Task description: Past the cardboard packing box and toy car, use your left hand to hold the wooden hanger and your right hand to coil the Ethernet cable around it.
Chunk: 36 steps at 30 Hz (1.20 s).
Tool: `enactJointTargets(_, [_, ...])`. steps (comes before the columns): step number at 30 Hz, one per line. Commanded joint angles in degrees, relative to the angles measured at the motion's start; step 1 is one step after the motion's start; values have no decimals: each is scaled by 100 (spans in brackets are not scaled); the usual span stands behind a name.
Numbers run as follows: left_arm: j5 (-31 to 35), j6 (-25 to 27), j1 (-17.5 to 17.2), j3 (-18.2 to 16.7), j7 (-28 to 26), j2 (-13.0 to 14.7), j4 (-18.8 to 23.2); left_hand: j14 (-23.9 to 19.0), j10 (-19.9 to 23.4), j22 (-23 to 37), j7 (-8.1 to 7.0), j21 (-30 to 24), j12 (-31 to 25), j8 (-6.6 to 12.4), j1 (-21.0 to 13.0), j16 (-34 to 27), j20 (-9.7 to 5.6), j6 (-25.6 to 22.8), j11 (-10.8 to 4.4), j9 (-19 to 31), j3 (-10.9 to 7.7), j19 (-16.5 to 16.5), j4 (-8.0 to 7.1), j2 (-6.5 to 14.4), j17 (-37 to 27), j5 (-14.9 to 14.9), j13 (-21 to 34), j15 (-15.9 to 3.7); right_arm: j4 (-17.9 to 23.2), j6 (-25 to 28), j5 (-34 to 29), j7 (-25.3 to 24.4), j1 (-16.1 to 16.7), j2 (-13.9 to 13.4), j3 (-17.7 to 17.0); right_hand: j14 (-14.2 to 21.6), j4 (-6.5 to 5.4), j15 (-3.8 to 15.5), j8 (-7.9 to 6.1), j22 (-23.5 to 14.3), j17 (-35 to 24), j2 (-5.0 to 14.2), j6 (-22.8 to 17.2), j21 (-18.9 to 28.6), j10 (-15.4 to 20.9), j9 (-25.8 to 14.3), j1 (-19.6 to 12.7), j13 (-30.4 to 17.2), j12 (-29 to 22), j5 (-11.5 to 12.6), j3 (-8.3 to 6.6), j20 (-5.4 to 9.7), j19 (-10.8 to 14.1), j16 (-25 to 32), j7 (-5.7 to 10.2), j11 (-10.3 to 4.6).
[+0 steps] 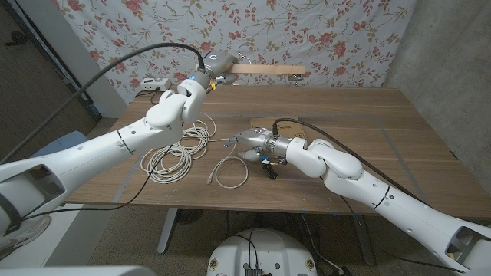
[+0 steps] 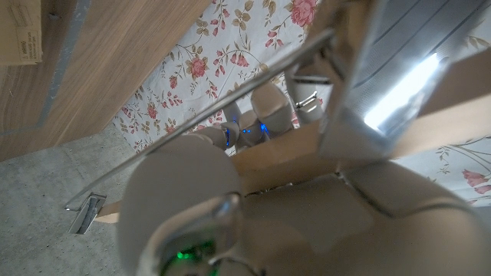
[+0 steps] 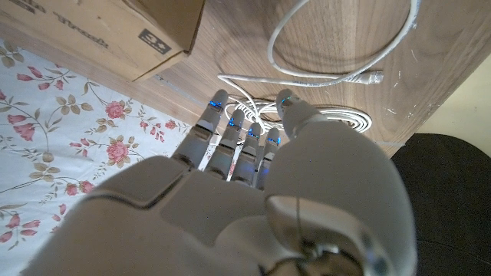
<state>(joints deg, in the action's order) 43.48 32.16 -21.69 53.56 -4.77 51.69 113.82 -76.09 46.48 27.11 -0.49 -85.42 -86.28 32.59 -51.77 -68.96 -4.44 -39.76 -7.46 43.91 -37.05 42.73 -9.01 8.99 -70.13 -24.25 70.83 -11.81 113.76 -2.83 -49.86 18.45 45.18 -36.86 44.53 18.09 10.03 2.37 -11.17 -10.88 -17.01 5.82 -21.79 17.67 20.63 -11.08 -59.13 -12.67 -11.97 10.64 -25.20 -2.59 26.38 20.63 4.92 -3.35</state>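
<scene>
Hanger (image 1: 265, 70) aloft at upper centre, left hand (image 1: 201, 77) grasping one end to free it for wrapping; right hand (image 1: 249, 142), fingers extended and holding nothing, reaches mid-frame toward the Ethernet cable (image 1: 180, 150).

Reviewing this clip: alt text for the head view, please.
The left hand holds a wooden hanger raised over the table's far side, while the right hand reaches toward a white Ethernet cable coiled loosely on the wooden table.
</scene>
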Motion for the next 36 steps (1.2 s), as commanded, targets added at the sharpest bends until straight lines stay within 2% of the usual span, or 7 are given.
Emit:
enactJointTargets(1, [-46,-35,-61,-65,42,10,9,30,-30,10,22,-40,-60,48,18,-60,-207,-32,-14,-5,-44,-49,2,32,-19,29,18,2,-634,-291,-163,225,-225,356,149,-85,-45,360,1,-16,-1,-25,33,-11,-70,-10,0,-6,33,34,-5,37,-2,-40,4,-5])
enactJointTargets(12, [-64,-114,-17,-71,91,-11,-81,40,-54,-23,15,-81,-133,70,45,-101,-217,-23,-26,-13,-70,-57,6,34,-17,38,17,2,-1104,-195,-525,83,-385,529,376,-311,-32,335,21,-10,16,-52,124,-39,-253,-10,-60,-8,78,54,-28,109,-67,-176,43,-17])
enactJointTargets(25, [-90,-178,33,-69,138,-30,-167,60,-83,-65,23,-144,-225,101,91,-161,-218,-9,-25,-35,-113,-80,7,38,-15,52,15,1,-1535,-348,-671,-222,-558,655,594,-242,-56,362,-20,-5,-1,-58,51,-29,-229,-9,-68,-8,39,61,-4,152,-34,-155,74,-40])
enactJointTargets(28, [-90,-175,54,-51,201,-35,-184,65,-85,-68,14,-153,-234,99,96,-168,-216,1,-28,-43,-118,-83,8,39,-15,54,14,2,-1687,-504,-678,-576,-566,656,622,-266,-64,408,54,-3,-31,-64,275,-30,-524,-8,-96,-4,122,68,43,165,-32,-156,200,-169])
enactJointTargets(29, [-89,-172,62,-44,218,-40,-192,63,-92,-70,12,-156,-236,102,98,-172,-217,6,-32,-40,-120,-85,9,38,-14,55,14,2,-1707,-541,-724,-740,-549,640,629,-324,-55,451,91,-2,-48,-86,455,-33,-759,-8,-137,0,165,70,86,177,-36,-174,280,-232])
enactJointTargets(32, [-96,-168,79,-34,247,-60,-219,68,-89,-76,20,-169,-249,105,106,-182,-215,7,-30,-50,-128,-88,10,39,-14,58,14,2,-1760,-646,-798,-1157,-508,616,632,-384,-51,452,126,-2,-58,-178,732,-42,-1105,-9,-160,6,205,81,171,188,-53,-205,332,-242])
enactJointTargets(36, [-105,-184,90,-31,247,-72,-233,75,-93,-97,14,-171,-260,107,114,-192,-221,11,-18,-60,-135,-91,11,39,-14,62,14,2,-1840,-807,-809,-1585,-476,598,625,-405,-103,474,81,-1,-72,-248,734,-56,-1158,-11,-74,9,160,92,263,192,-82,-218,394,-380])
